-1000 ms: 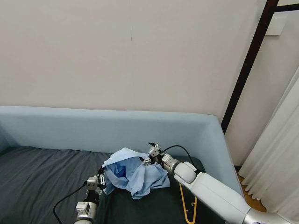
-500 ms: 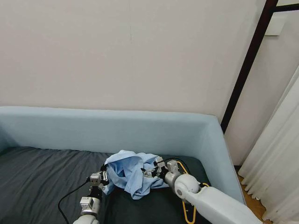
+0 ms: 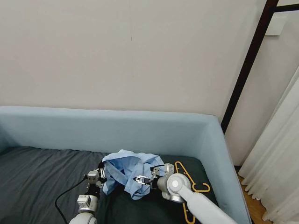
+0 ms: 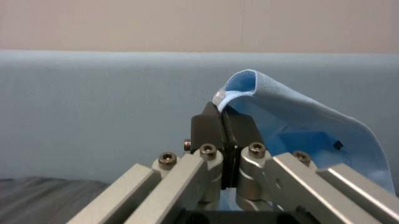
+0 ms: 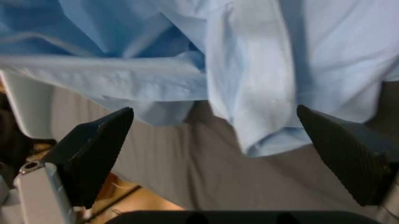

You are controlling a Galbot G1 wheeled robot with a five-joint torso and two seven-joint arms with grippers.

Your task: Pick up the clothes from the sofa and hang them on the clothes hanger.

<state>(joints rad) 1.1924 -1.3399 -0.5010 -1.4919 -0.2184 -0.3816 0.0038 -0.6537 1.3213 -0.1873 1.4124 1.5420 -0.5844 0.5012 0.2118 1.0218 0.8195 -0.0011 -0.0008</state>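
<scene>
On the sofa [image 3: 70,128] the blue shirt [image 3: 122,169] lies bunched, one edge pinched tight by the left gripper [image 4: 223,119]. The right gripper [image 3: 142,179], spread wide, has dropped to the hem facing it, probably for a second grasp.

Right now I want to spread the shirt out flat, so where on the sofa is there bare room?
The dark seat cushion lies bare from the left claw, shut on the shirt, out to the sofa's left end, with the backrest behind. The right end is crowded: the shirt, the open right claw at it and the yellow hanger.
</scene>
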